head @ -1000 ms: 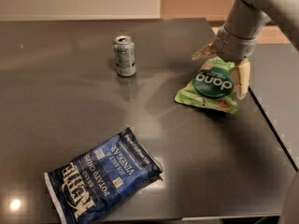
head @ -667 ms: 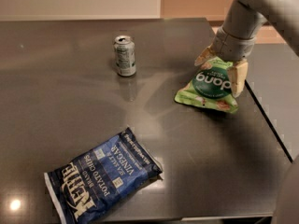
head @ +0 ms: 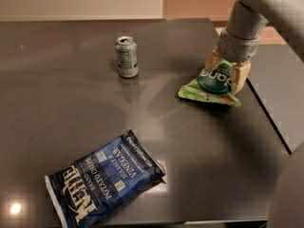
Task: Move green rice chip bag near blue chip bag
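Tabletop [head: 61, 108] first, dark and glossy, and at its front left the blue chip bag [head: 104, 182] is lying flat, angled, white lettering up, nothing touching it. Moving right and toward the back, a dented silver can [head: 127, 56] is standing upright, well apart from both bags and playing no part in this job. Further right, the green rice chip bag [head: 209, 85] is sitting near the right edge, its lower end resting on the dark top, its upper end tucked under the arm [head: 247, 23]. That arm is reaching down from the upper right, and the gripper [head: 227, 69] is sitting right on the pouch's upper end. Whether it is clamping the pouch or only straddling it, I cannot tell.

I am reading this as the grasp stage, early going. The pouch is lying well apart from the blue bag, with a wide stretch of bare top between them, so none of the actual move is showing as done. What is remaining, by my judgement: securing the hold, lifting, carrying left and forward while staying clear of the can, and setting down just beside the blue bag.
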You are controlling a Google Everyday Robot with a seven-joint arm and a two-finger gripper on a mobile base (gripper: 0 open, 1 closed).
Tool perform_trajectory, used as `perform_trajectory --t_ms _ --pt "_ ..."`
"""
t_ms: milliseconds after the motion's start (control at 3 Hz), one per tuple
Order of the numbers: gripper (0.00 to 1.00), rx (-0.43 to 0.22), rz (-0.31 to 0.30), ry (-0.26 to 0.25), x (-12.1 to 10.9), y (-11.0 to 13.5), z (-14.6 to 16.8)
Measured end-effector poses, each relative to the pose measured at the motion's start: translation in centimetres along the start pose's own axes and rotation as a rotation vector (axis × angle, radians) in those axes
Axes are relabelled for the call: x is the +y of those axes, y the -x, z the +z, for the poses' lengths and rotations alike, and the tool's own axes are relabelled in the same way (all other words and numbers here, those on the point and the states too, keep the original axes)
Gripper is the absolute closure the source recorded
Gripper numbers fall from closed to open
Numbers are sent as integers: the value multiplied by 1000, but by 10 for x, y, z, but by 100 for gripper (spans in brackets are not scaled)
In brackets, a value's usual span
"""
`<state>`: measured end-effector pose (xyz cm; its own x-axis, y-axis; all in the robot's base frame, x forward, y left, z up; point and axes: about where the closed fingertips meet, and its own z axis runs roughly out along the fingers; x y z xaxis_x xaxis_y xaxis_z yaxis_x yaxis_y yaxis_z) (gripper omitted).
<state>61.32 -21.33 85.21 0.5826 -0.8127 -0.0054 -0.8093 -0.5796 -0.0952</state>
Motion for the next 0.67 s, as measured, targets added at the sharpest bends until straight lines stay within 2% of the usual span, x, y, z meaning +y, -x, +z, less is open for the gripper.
perform_trajectory --t_ms 333,667 --pt "87 11 -11 -8 -1 3 -7" --pt "100 21 -14 -42 -2 18 -25"
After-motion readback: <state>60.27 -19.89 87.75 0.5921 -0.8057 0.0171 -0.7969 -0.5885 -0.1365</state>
